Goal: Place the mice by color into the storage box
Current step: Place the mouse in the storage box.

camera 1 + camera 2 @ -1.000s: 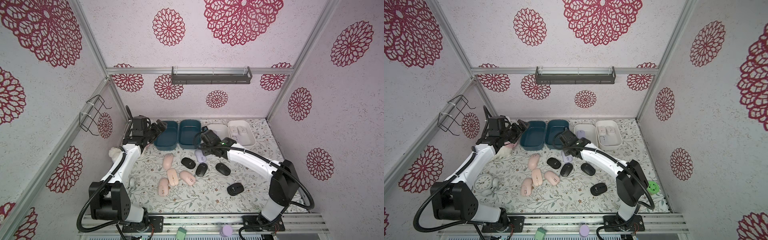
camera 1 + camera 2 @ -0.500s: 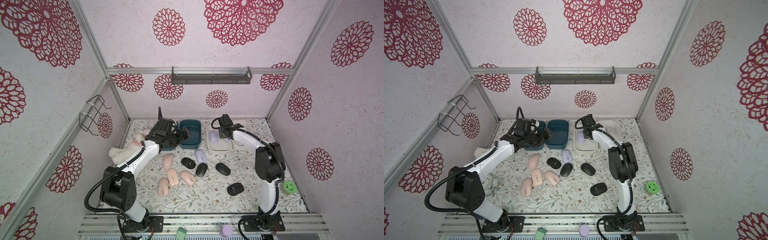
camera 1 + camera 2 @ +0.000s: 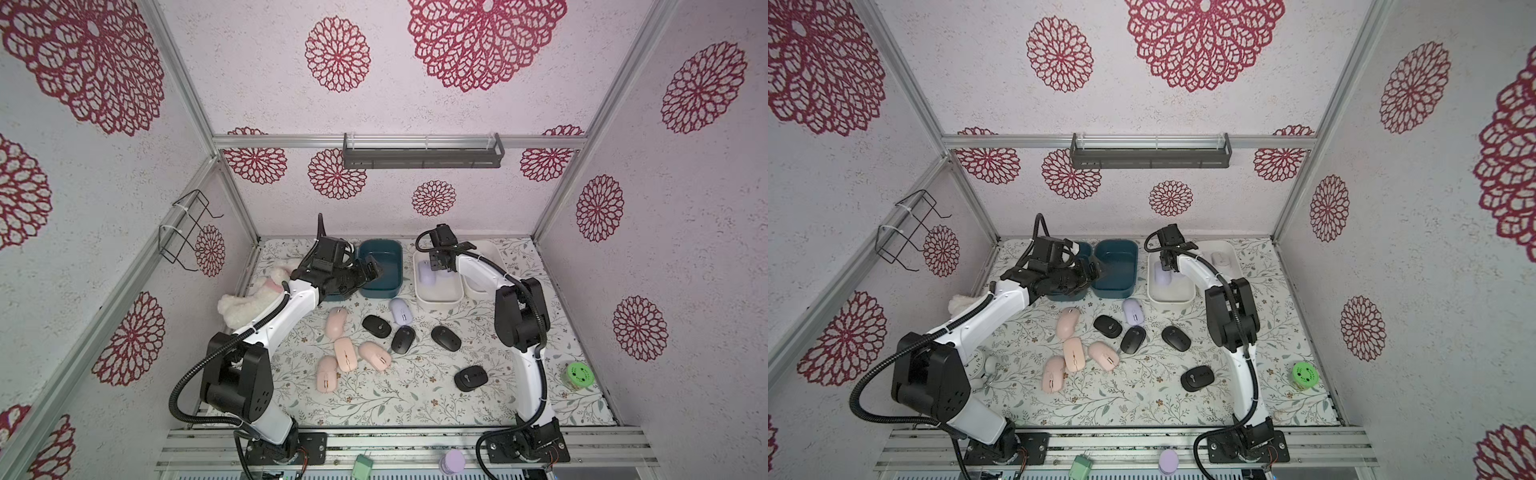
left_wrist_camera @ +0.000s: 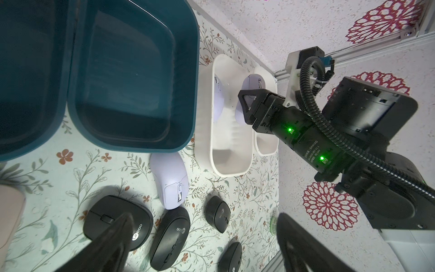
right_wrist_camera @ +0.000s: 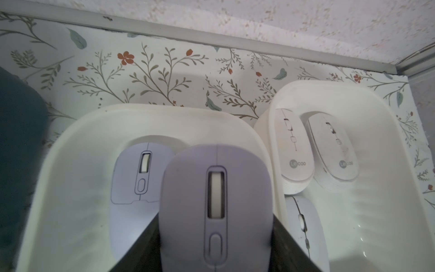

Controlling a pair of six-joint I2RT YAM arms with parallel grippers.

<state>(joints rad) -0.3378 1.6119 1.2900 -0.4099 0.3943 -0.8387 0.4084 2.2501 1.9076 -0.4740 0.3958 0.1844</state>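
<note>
Mice (image 3: 345, 353) like these look light, hard and slick, so I'd pinch across the sides. White bin (image 5: 70, 146) sits right under the right gripper (image 5: 215, 235) fingers (image 5: 289, 249), which are clamped on a lavender mouse (image 5: 215, 188). Left gripper (image 4: 204, 215) fingers are spread wide and empty, black mice (image 4: 169, 235) out past their tips.

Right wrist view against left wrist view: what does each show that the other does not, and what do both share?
Only the right wrist view shows the white mice lying in the second white bin. Only the left wrist view shows an empty teal bin, the black mice and a loose lavender mouse on the mat, and the open left end effector. Both show the right end effector shut on a held lavender mouse over the first white bin, where another lavender mouse lies.
</note>
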